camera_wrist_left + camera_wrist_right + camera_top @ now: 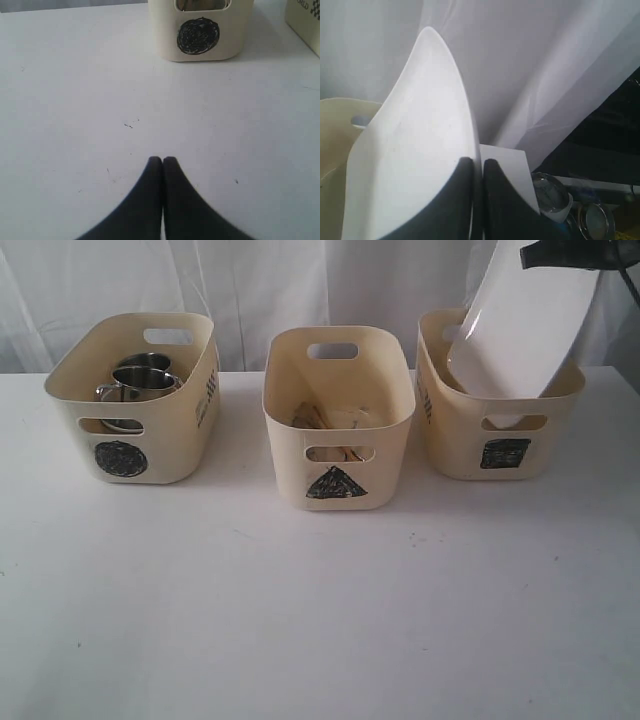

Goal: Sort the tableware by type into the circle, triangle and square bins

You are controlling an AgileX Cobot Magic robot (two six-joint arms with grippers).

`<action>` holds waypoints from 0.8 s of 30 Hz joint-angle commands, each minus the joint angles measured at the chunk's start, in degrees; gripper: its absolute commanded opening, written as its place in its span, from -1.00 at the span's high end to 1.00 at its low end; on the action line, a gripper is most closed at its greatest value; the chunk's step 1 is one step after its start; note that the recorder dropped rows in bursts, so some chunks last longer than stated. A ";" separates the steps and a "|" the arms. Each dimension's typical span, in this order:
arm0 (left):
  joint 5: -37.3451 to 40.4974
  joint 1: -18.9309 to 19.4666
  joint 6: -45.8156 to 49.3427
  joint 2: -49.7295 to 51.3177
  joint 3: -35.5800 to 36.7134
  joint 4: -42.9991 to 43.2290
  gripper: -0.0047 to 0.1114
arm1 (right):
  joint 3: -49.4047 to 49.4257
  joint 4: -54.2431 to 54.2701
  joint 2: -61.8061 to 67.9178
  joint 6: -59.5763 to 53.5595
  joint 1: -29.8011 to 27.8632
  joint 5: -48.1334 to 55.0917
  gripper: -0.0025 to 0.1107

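Three cream bins stand in a row. The circle bin on the left holds steel mugs. The triangle bin in the middle holds wooden chopsticks and other pieces I cannot make out. A large white square plate stands tilted with its lower edge inside the square bin on the right. My right gripper is shut on the plate's upper rim, seen at the top right of the exterior view. My left gripper is shut and empty above the bare table, facing the circle bin.
The white table spreads in front of the bins. A white curtain hangs behind them. Past the table's edge, the right wrist view shows glass and metal clutter.
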 commanded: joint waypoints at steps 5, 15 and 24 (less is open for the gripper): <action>0.15 0.23 -0.01 -0.22 0.25 -0.63 0.91 | -0.70 0.51 -0.59 0.40 -0.42 0.04 0.60; 0.15 0.23 -0.01 -0.22 0.25 -0.63 0.91 | -0.70 2.26 -4.46 0.49 -0.08 0.35 0.36; 0.15 0.23 -0.01 -0.22 0.25 -0.63 0.91 | 6.00 4.99 -15.18 0.49 1.25 5.35 0.36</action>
